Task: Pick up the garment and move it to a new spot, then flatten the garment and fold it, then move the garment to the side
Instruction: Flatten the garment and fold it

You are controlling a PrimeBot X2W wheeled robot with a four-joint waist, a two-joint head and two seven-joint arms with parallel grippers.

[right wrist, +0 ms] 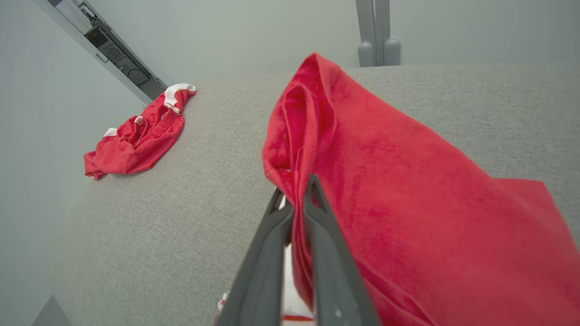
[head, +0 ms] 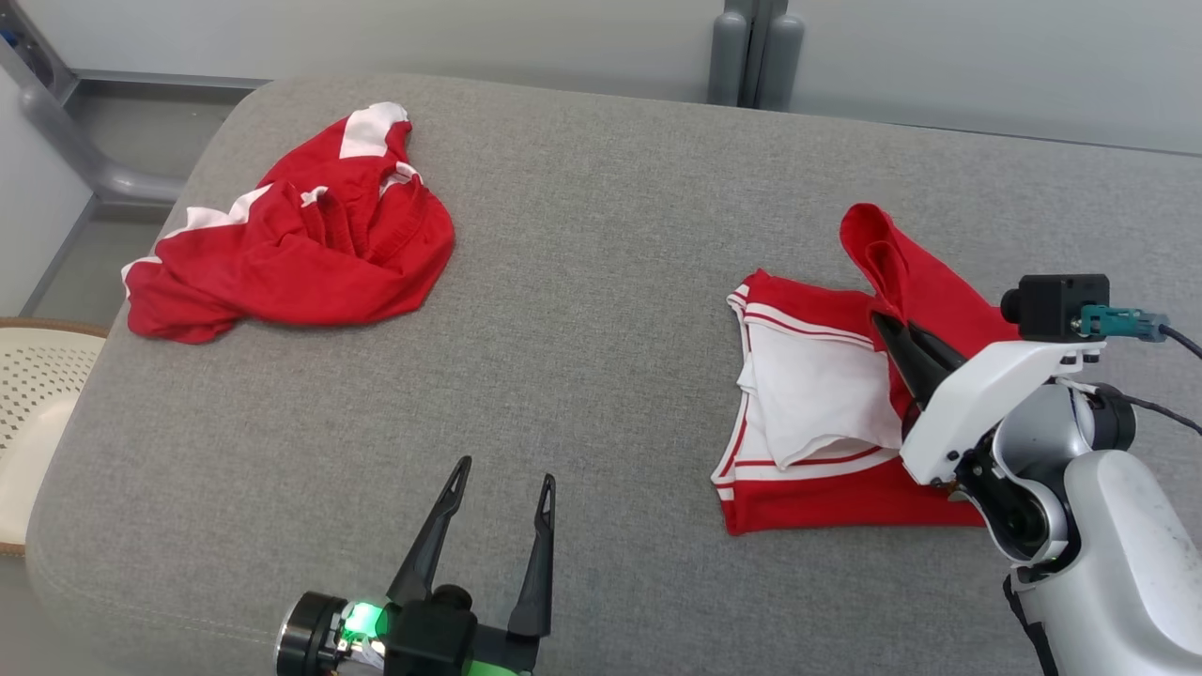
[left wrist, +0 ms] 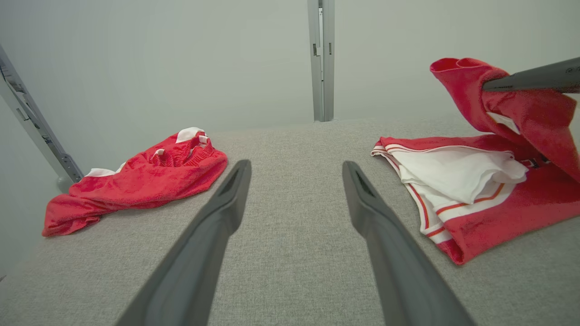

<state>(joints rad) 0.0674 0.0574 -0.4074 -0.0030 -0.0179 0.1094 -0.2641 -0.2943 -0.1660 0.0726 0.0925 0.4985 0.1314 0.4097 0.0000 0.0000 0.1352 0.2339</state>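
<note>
Your left gripper (head: 506,471) is nearest, its fingers spread apart and empty above the grey cushion (head: 582,310). Off to its right, your right gripper (head: 881,321) is clamped on a red flap of the garment (head: 817,498). The flap is raised, and the rest lies half folded below those fingers. Farther out, to the left gripper's left, lies a crumpled red heap (head: 300,253).

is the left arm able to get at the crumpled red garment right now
Probably yes: the left tool is open and empty, and only bare grey cushion lies between it and the crumpled red garment. The right tool, shut on the red and white garment, is well aside. Reach itself is unsure.
</note>
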